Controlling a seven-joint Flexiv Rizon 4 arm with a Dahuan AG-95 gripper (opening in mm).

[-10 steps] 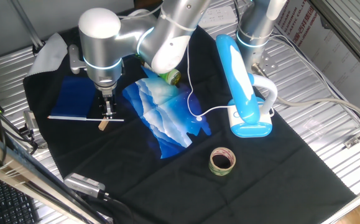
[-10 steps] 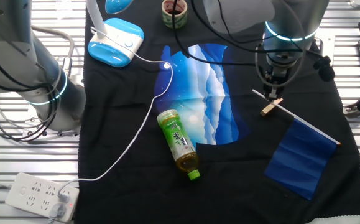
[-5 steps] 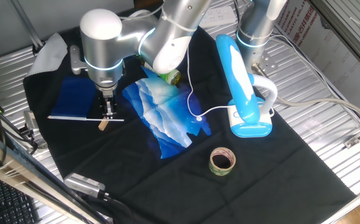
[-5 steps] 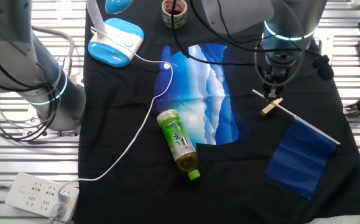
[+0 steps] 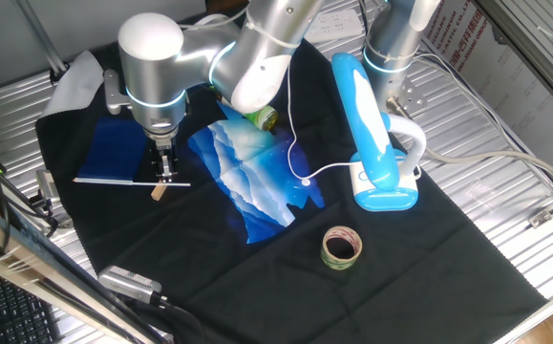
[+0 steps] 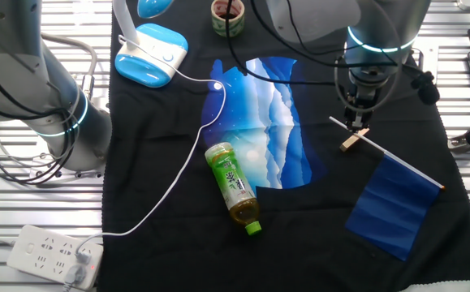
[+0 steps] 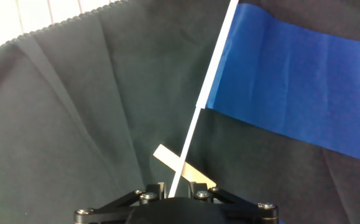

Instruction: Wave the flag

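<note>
The flag lies flat on the black cloth: dark blue cloth (image 5: 118, 148) on a thin white stick (image 5: 114, 181). It also shows in the other fixed view (image 6: 393, 207) and in the hand view (image 7: 285, 87). The stick's free end rests across a small tan wooden block (image 7: 167, 157). My gripper (image 5: 165, 175) points straight down at that end (image 6: 355, 126). In the hand view the gripper (image 7: 176, 186) has a finger on each side of the stick with a gap showing, so it is open around it.
A blue-and-white patterned cloth (image 6: 267, 122) lies mid-table with a green tea bottle (image 6: 235, 186) at its edge. A blue-and-white desk lamp (image 5: 372, 134) with a white cable, a tape roll (image 5: 341, 247) and a power strip (image 6: 52, 255) are nearby.
</note>
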